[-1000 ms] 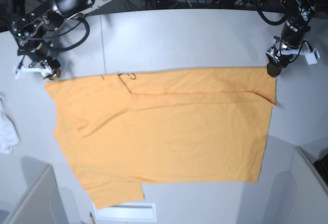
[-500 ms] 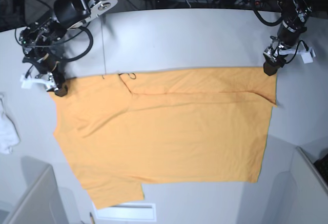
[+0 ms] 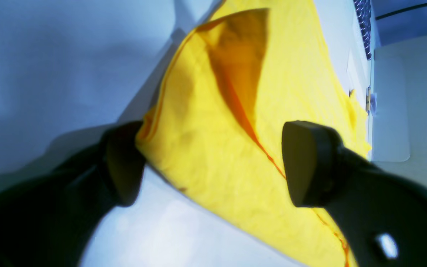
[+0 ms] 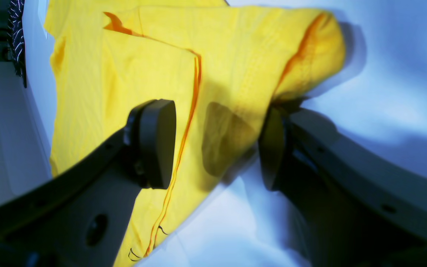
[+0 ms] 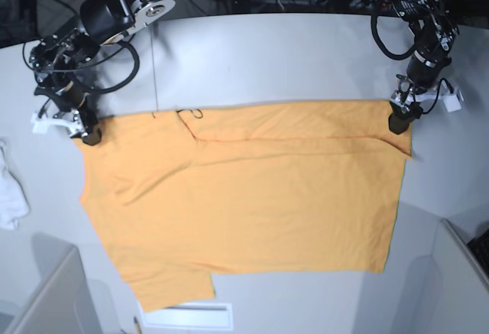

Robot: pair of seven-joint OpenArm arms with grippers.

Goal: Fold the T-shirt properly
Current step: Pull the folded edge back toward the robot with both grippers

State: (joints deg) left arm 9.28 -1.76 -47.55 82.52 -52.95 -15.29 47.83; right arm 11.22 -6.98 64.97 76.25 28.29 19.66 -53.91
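While T-shirt (image 5: 244, 196) lies flat, each far corner sits between spread jaws: left gripper (image 3: 213, 167), right gripper (image 4: 217, 144), neither clenched

The base camera looked down from high above on the whole pale grey counter (image 5: 290, 59), well back from it. Each wrist camera sat low behind its own dark claw — left claw (image 3: 213, 167), right claw (image 4: 217, 144) — very near, facing along the counter. All three views shared the large light-orange cotton T-shirt (image 5: 244, 196) — each wrist view one far corner.
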